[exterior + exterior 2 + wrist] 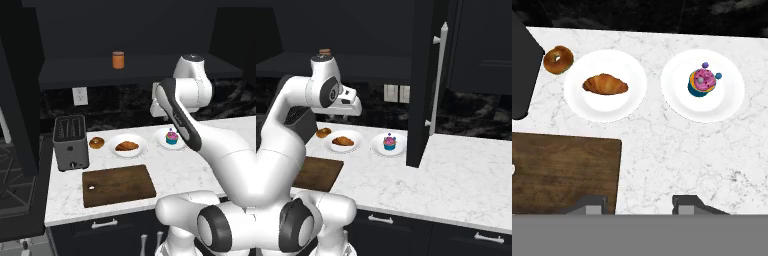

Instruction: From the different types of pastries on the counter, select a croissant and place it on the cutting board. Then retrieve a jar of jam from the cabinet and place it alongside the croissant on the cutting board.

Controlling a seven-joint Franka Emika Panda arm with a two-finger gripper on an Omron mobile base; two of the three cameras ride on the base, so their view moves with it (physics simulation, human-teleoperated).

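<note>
Hovering high above the counter [677, 160], the gripper [639, 204] holds nothing; its two dark tips show at the bottom of the hand view, standing wide apart with bare marble visible in the gap.

Landmark for this inspection: the cutting board [118, 185], bare and dark brown, near the counter's front edge.

- Croissant [605, 84]: resting on a white plate [577, 102] just behind the board, long axis roughly parallel to the board's back edge. Untouched.
- Donut [558, 59]: behind the board's far-left corner, beside the plate, directly on the marble next to the toaster [70, 142].
- Cupcake [702, 83]: on a second plate, behind and to the right of the board, well apart from the croissant.
- Jar of jam [118, 60]: upright on the dark cabinet shelf, high above and behind the board.

Assessment: the step in hand appears to be the approach to the croissant; nothing has yet been placed. Recommendations: keep the jaws spread while descending; centre the hand over the pastry's thick middle and turn it so the fingers straddle the short width, not the tapered ends; descend straight down, stopping short of the plate; close gently, as the pastry will likely shift on the smooth plate. Keep clear of the donut and toaster.
</note>
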